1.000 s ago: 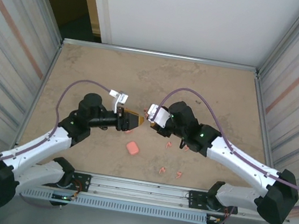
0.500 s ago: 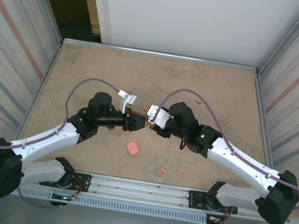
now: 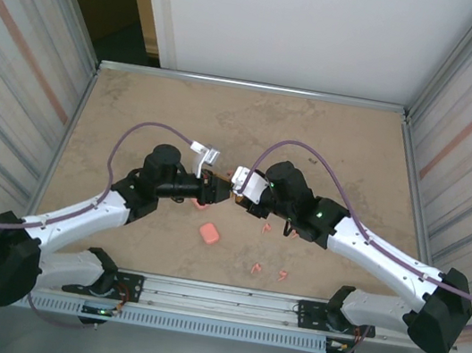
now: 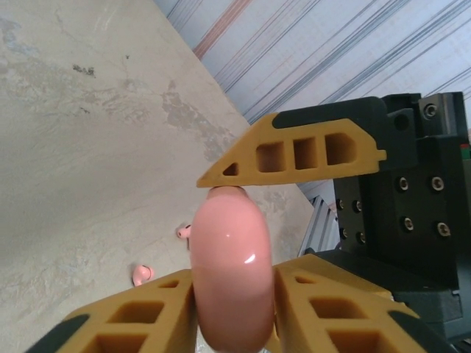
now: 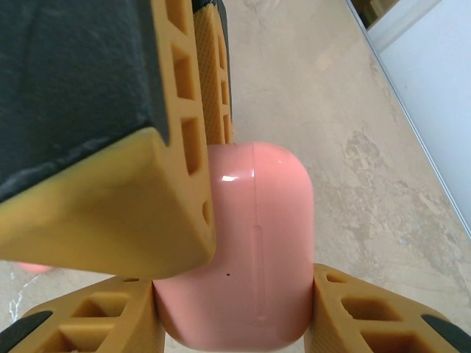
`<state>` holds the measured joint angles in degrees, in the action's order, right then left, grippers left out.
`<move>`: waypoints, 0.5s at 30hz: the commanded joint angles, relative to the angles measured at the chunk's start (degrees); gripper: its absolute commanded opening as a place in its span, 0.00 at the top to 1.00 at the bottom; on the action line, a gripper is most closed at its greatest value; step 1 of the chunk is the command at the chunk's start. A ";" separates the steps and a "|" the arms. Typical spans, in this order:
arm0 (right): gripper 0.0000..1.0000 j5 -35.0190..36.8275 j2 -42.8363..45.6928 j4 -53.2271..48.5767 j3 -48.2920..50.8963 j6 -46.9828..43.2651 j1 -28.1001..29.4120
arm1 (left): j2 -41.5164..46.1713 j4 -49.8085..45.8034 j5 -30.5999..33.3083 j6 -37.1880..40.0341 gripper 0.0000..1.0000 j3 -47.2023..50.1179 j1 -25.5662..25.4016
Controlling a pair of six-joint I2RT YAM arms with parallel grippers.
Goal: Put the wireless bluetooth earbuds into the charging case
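Pinching the charging case (image 5: 257,243) together: left end effector (image 4: 232,294), right end effector (image 5: 235,323) (earbuds (image 4: 141,273) nearby).

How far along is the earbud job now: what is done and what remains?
Done: nothing visible; earbuds lie loose on the table. In hand: left gripper and right gripper both clamp one closed charging case. Left: open it, insert earbuds.
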<state>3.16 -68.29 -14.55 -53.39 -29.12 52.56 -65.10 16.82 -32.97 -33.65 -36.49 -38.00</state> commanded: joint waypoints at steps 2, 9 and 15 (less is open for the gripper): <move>0.61 -0.69 0.86 0.93 0.04 1.00 0.46 | -0.09 1.46 -0.60 1.19 0.74 -1.92 -0.63; 0.45 -4.65 2.47 0.16 0.85 4.98 -1.15 | 1.46 2.51 1.28 1.33 0.87 -0.60 -0.59; 0.20 -15.86 9.41 2.84 6.02 12.87 -8.40 | 5.01 7.53 5.70 2.76 0.95 3.46 -0.49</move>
<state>-5.15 -62.74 -13.89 -49.39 -22.13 47.11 -62.54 19.33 -30.00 -32.95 -34.83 -38.02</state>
